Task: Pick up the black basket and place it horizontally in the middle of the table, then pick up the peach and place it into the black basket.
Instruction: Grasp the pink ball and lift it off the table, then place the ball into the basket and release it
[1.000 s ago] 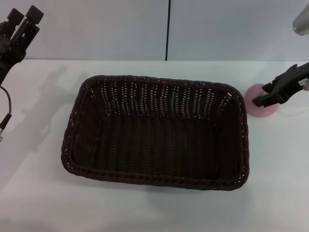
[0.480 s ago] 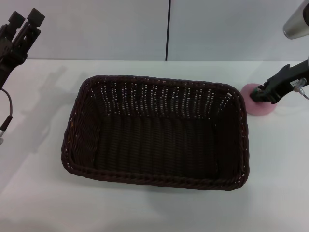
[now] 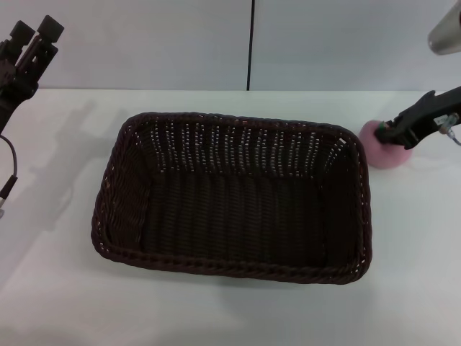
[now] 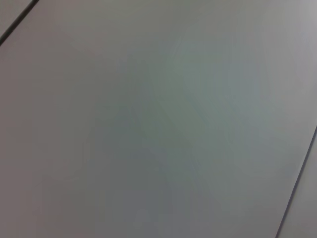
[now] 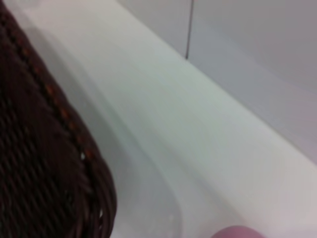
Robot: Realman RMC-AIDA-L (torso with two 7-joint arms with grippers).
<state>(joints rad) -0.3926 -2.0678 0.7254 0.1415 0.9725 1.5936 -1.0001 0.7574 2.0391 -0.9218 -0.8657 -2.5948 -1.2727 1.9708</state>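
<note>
The black basket (image 3: 230, 194) lies lengthwise across the middle of the white table (image 3: 65, 288), open side up and empty. The pink peach (image 3: 382, 153) sits on the table just off the basket's far right corner. My right gripper (image 3: 395, 134) reaches in from the right and is down on the top of the peach, covering part of it. The right wrist view shows the basket's braided rim (image 5: 74, 148) and a sliver of the peach (image 5: 237, 232). My left gripper (image 3: 36, 30) is raised at the far left, open and empty.
A grey wall with a dark vertical seam (image 3: 251, 43) stands behind the table's far edge. The left wrist view shows only that wall (image 4: 158, 119). Bare tabletop lies left of and in front of the basket.
My right gripper has stayed at about the same height over the peach while its jaws closed. The peach sits a little higher in the view. The basket and left arm have not moved.
</note>
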